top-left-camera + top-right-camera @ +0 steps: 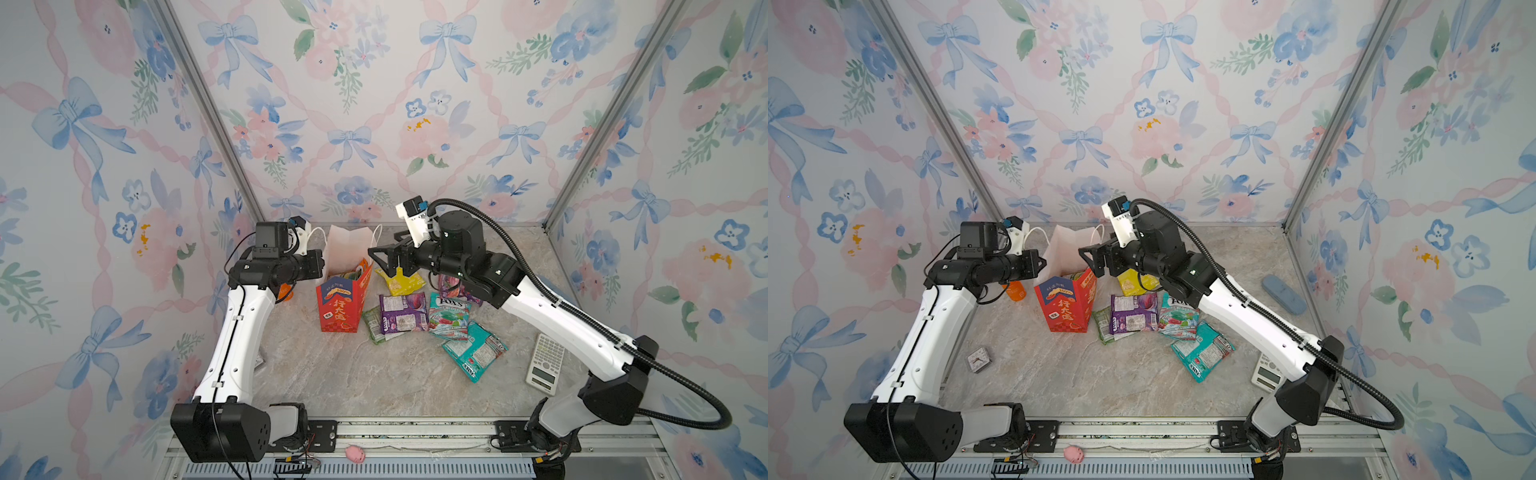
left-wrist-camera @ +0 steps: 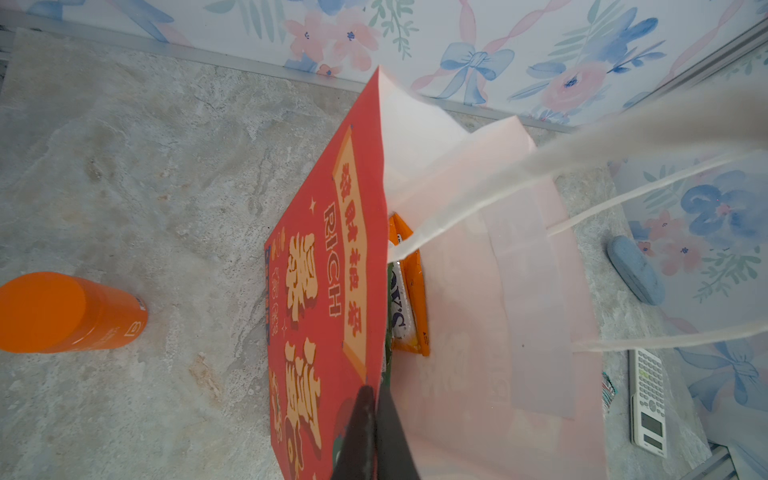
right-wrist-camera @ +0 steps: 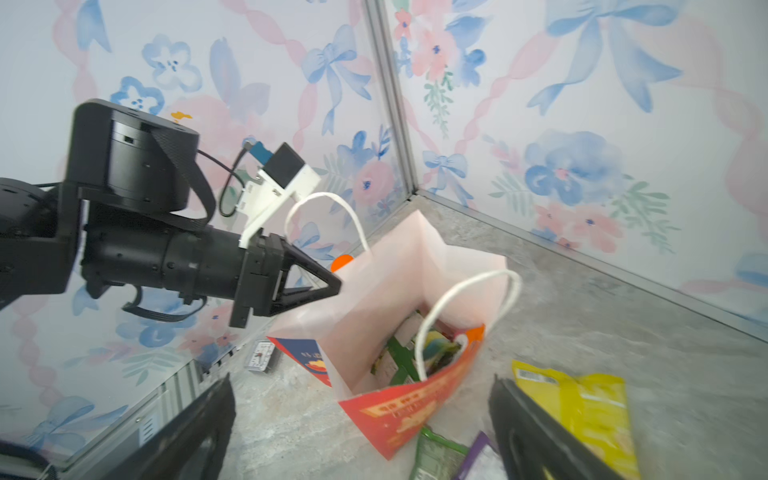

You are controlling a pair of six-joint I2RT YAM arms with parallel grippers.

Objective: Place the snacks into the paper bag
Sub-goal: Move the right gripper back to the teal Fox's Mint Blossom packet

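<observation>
in both top views i am seeing the red paper bag (image 1: 338, 309) standing upright on the marble surface (image 1: 365, 382), mouth open, between the two arms. the left tool (image 1: 1043, 264) is meeting its left rim. the right tool (image 1: 384, 253) is hovering just beside the bag's right rim, above a yellow packet (image 1: 401, 283). more snacks are lying outside the bag: a purple packet (image 1: 405, 313) overlapping a green packet (image 1: 371, 325), a fox's packet (image 1: 449, 315), a teal packet (image 1: 474, 352), and a second purple packet (image 1: 454, 286) partly hiding under the right arm.

in the left wrist view the left tool is pinching the top edge of the red wall, fingers fully closed on the paper. an orange packet (image 2: 412, 291) and a white fox's packet (image 2: 400, 299) are already sitting inside.

in the right wrist view the right tool's fingers are standing wide apart with nothing between them. a white rope handle (image 3: 461, 316) is arching across the mouth.

what is worrying me: the left tool is gripping thin paper only, so any tug could be tearing the rim or tipping the bag. the handle could be snagging a packet on its way in. the glossy packets may be slipping in the grip. the purple packet, overlapping the green one, may be dragging it along.
</observation>
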